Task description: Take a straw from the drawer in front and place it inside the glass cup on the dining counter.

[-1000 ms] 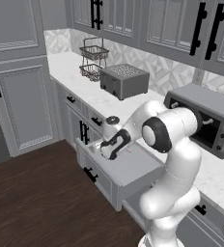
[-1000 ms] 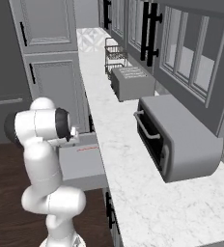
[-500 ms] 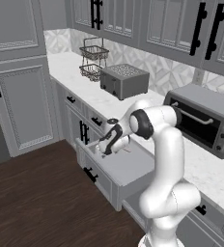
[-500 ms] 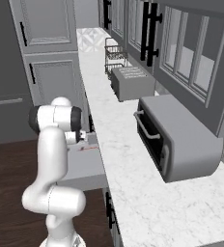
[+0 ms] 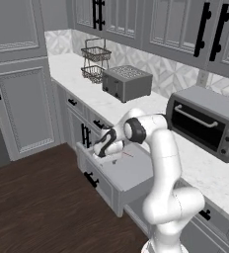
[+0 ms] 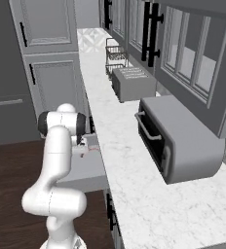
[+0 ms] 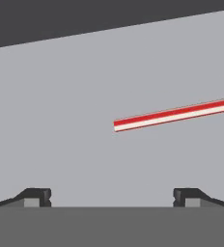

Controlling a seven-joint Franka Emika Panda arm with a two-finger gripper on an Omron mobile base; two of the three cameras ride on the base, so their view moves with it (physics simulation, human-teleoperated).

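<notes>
Claw spread wide inside the drawer, its bare grey floor around the untouched straw.

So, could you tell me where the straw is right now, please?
The straw lies flat on the floor of the open drawer, in the hand view above and right of the spread fingers; in the left base view it sits just right of the gripper.

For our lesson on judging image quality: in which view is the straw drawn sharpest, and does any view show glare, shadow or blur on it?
Hand view: the straw is crisp, red with a white stripe, on the evenly lit drawer floor, no glare, no visible shadow. Left base view: only a faint thin line. Right base view: barely a red fleck.
</notes>
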